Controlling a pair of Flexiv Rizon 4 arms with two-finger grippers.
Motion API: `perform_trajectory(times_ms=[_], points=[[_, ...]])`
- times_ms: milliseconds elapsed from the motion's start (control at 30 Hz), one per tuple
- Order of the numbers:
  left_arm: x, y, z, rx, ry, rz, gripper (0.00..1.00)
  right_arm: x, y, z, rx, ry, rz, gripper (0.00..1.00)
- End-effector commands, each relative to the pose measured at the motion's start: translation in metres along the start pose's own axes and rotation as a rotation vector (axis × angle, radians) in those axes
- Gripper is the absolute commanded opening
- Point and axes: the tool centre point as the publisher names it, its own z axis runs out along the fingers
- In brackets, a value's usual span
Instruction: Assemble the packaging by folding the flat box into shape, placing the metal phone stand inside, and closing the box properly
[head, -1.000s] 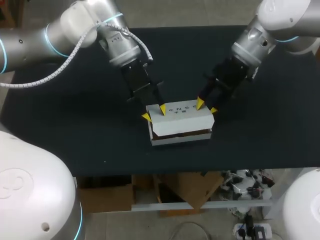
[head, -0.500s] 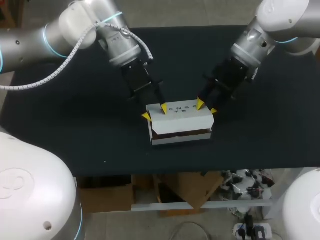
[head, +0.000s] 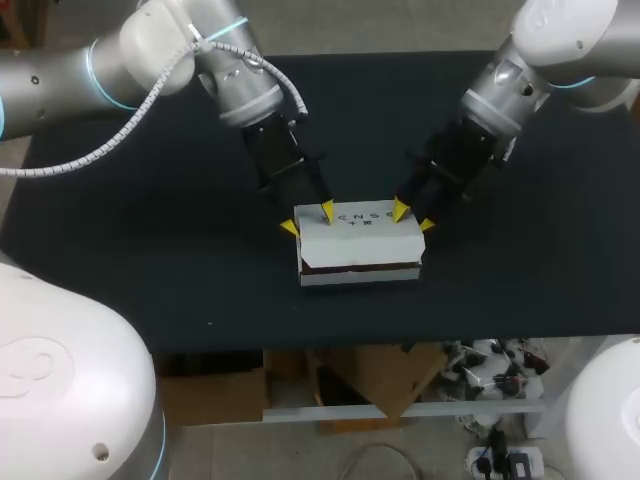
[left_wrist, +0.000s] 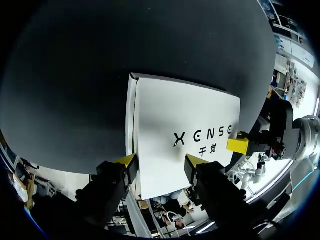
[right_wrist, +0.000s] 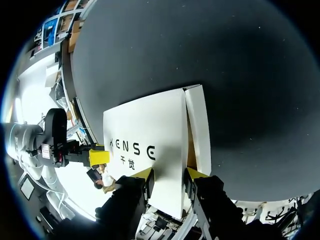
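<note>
Box lid (head: 360, 222) lower, left hand (head: 308, 219), right hand (head: 413, 216) angled onto it

Silver arms (head: 150, 50), cyan rings (head: 93, 75), yellow-tipped grippers (head: 308, 220)

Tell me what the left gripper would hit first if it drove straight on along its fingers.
The white box. The left gripper has a corner of the box's lid between its open fingers, so a further push would most likely land on that cardboard at once. How far the tips stand from it is unclear.
</note>
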Motion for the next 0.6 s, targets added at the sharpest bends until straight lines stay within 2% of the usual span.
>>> perform_trajectory(times_ms=[33, 400, 600], points=[[-0.002, 0.008, -0.004, 0.033, -0.003, 0.006, 0.64, 0.0, 0.0, 0.003, -0.001, -0.002, 0.0, 0.43], [-0.006, 0.017, -0.011, 0.112, -0.013, 0.034, 0.66, -0.001, -0.001, 0.005, -0.003, -0.003, -0.001, 0.46], [-0.008, 0.024, -0.021, 0.163, 0.018, 0.068, 0.68, -0.002, 0.0, 0.007, 0.0, -0.001, -0.002, 0.46]])
